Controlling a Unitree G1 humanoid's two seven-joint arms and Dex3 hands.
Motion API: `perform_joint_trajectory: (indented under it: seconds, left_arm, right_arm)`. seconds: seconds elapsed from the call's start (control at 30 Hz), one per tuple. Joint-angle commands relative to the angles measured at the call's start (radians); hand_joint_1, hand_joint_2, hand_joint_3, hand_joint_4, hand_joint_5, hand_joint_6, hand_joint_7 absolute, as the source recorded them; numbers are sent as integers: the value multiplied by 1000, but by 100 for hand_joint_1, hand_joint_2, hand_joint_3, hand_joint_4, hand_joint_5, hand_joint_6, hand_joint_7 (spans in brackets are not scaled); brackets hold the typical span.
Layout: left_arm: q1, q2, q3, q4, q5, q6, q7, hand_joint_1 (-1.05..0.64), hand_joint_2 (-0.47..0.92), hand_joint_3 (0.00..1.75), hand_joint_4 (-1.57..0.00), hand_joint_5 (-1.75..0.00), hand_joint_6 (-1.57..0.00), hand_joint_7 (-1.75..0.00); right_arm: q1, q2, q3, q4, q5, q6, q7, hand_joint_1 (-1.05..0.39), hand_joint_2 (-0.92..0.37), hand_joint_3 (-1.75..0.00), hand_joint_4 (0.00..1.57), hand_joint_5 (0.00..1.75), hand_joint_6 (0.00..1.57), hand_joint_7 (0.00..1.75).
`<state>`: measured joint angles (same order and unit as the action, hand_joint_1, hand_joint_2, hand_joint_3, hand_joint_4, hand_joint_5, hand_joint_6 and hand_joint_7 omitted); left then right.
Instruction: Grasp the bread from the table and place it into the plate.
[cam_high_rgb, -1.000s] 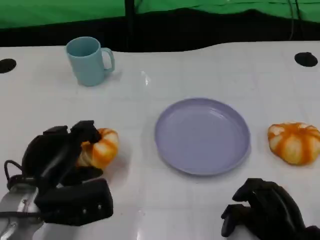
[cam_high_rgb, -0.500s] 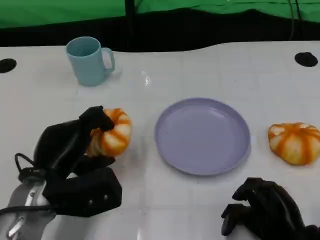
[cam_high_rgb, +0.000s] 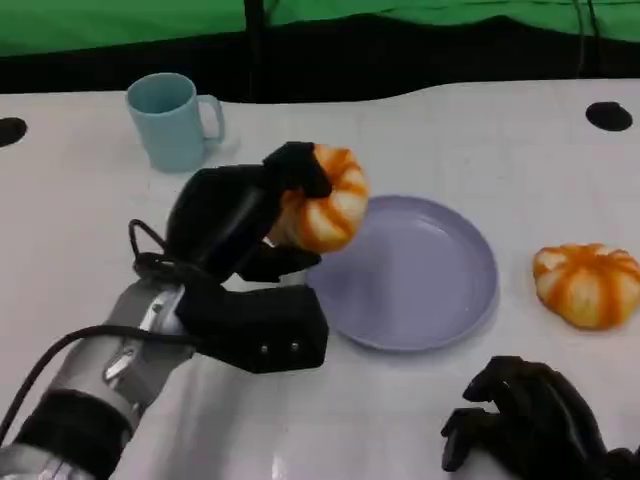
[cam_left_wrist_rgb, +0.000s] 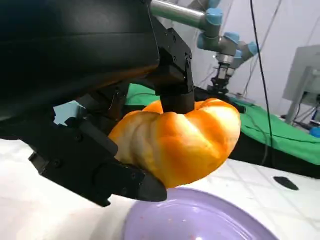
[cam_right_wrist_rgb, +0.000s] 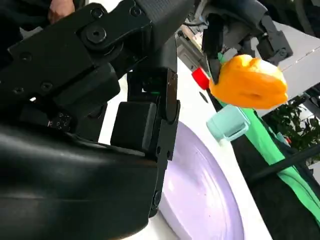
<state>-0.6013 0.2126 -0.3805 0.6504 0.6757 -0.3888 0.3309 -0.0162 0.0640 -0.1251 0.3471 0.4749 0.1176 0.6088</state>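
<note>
The robot's left hand (cam_high_rgb: 235, 215) is clamped on a glossy orange-and-white twisted bread roll (cam_high_rgb: 322, 200), black fingers wrapped over its top and under its near side. The roll is clear of the table, hanging over the left rim of the round lilac plate (cam_high_rgb: 440, 300); from the left wrist view it sits just above the plate's edge, not over the middle. The right hand (cam_high_rgb: 530, 420) rests low at the table's near edge with fingers curled in and nothing in them.

What worries me is where the roll hangs. If the fingers let go here, I'd expect it to land on the rim and tip back onto the white table (cam_high_rgb: 400, 130) instead of settling inside. The roll is rounded and slick-looking, so a shallow plate may not stop it rolling either. The dark block on the forearm rides low beside the plate's near-left edge, and a careless descent could nudge the plate.

There's open plate to the right of the roll, so carrying it further inward looks easy. A second orange-striped roll (cam_high_rgb: 588, 284) lies just beyond the plate's right rim, and a pale blue mug (cam_high_rgb: 172, 122) stands well apart at the far left.
</note>
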Motion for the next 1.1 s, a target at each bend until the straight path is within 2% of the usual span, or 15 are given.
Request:
perform_joint_trajectory:
  seconds: [0.03, 0.23, 0.67, 0.7, 0.77, 0.8, 0.83, 0.87, 0.93, 1.0, 1.1]
  left_arm:
    - [-81, -20, -35, 65, 33, -10, 21, -26, 55, 86, -87, -175, -63, -175]
    - [-188, -71, -89, 182, 61, 0, 8, -29, 53, 100, -88, -175, -65, -175]
    - [-313, -162, -161, 366, 78, 1, -7, -30, 50, 106, -93, -175, -70, -164]
    - [-321, -167, -167, 377, 80, 3, -13, -29, 50, 105, -92, -175, -77, -138]
    - [-339, -187, -185, 416, 84, 12, -32, -30, 54, 99, -89, -175, -82, -109]
    - [-344, -192, -190, 429, 84, 13, -35, -29, 56, 97, -88, -175, -85, -102]
    - [-350, -199, -197, 444, 86, 14, -37, -29, 58, 94, -87, -175, -85, -101]
    - [-354, -202, -201, 455, 86, 13, -37, -29, 60, 91, -87, -175, -82, -110]
    - [-362, -211, -209, 480, 83, 8, -49, -28, 61, 88, -86, -175, -80, -119]
    - [-369, -219, -213, 504, 76, -1, -67, -26, 68, 77, -78, -175, -76, -108]
    - [-374, -222, -213, 518, 74, -6, -72, -25, 70, 73, -76, -175, -76, -105]
  right_arm:
    - [1, -6, -6, -2, 4, -7, 2, -105, -72, 0, 157, 74, 157, 38]
    - [-1, -5, -7, -3, 8, 4, -1, -104, -72, 0, 157, 74, 157, 37]
    - [17, 2, 2, -30, 2, 3, -12, -105, -72, 0, 157, 75, 157, 39]
    - [19, 3, 3, -35, 3, 6, -16, -105, -72, 0, 157, 75, 157, 40]
    - [26, 7, 8, -46, -1, 7, -23, -105, -72, 0, 157, 76, 157, 41]
    - [29, 7, 9, -49, -3, 6, -25, -105, -73, -1, 157, 76, 157, 41]
    - [32, 8, 12, -52, -3, 5, -24, -105, -73, -1, 157, 76, 157, 41]
    - [34, 9, 13, -54, -3, 4, -24, -105, -73, -1, 157, 76, 157, 40]
    - [38, 13, 14, -60, -1, 9, -28, -105, -73, -1, 157, 76, 157, 40]
    - [42, 19, 15, -68, 2, 16, -36, -105, -71, 0, 157, 75, 157, 38]
    - [44, 20, 15, -71, 3, 20, -39, -105, -71, 0, 157, 75, 157, 38]
